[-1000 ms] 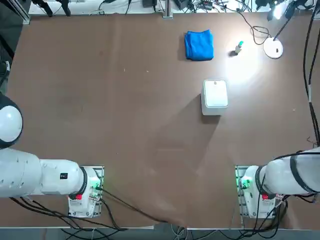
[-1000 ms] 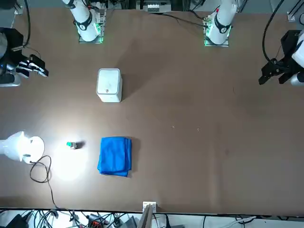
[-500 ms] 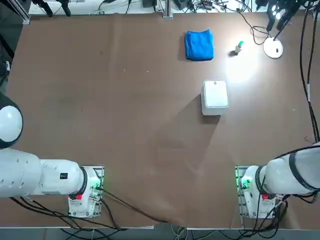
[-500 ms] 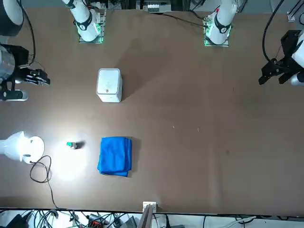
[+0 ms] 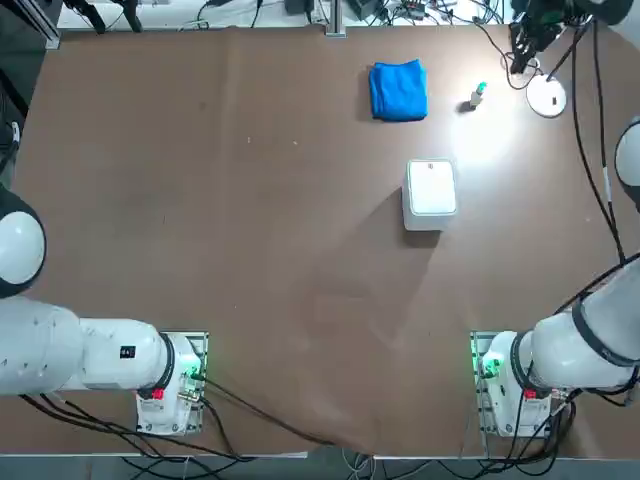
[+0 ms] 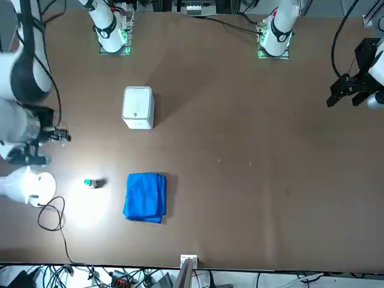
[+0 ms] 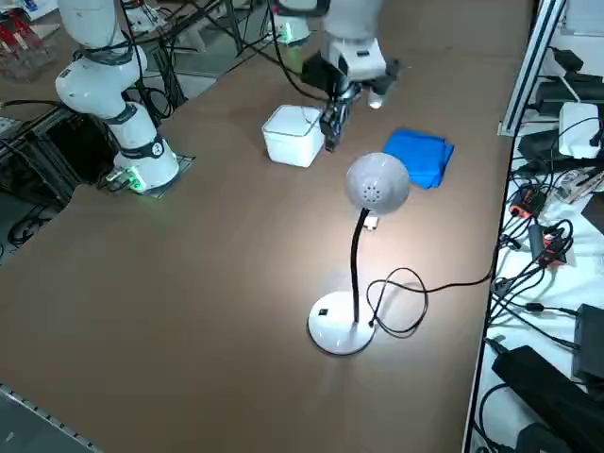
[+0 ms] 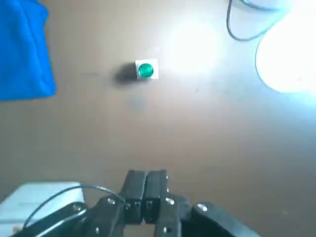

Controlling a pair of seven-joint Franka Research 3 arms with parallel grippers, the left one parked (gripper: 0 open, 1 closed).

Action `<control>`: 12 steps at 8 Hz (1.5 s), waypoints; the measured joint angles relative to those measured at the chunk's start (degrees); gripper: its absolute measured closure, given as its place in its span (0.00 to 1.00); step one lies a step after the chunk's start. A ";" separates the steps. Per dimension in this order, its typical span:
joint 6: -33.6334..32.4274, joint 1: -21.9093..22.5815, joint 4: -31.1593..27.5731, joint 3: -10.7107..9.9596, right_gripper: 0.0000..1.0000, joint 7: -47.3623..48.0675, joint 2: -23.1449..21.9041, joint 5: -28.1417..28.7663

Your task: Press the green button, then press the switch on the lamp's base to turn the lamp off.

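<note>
The right gripper (image 8: pixel 145 195) is clenched with its two fingers pressed together, holding nothing. It hangs above the tabletop (image 5: pixel 250 250), clear of all objects, near the far right corner.

The green button (image 8: pixel 145 71) stands upright on the tabletop ahead of the gripper, between the blue cloth (image 8: pixel 23 52) and the lamp's base (image 5: pixel 546 96). The white box (image 5: pixel 430 190) sits nearer the robot.

The lamp (image 7: pixel 363 250) is lit; its head (image 7: pixel 377 184) throws a bright patch on the tabletop beside the button. The switch (image 7: pixel 323 312) shows as a dark mark on the base.

Hazards, as judged:
- The button is small and loose. An off-centre descent may tip or slide it rather than press it.
- The lamp's neck and cable (image 7: pixel 415 297) lie close to the path toward the base. The arm may snag them and shift the lamp.
</note>
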 joint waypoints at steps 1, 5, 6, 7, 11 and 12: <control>6.66 0.04 -1.17 0.06 0.99 1.02 2.35 0.00; 27.12 0.17 -6.29 0.28 0.99 2.00 7.32 0.00; 29.42 0.17 -6.45 0.35 0.99 2.31 8.33 0.00; 30.76 0.21 -6.47 0.50 0.99 2.88 9.10 0.00; 31.48 0.85 -6.92 0.87 0.99 3.64 9.41 0.00; 31.93 0.84 -7.31 0.87 0.99 3.65 9.42 0.00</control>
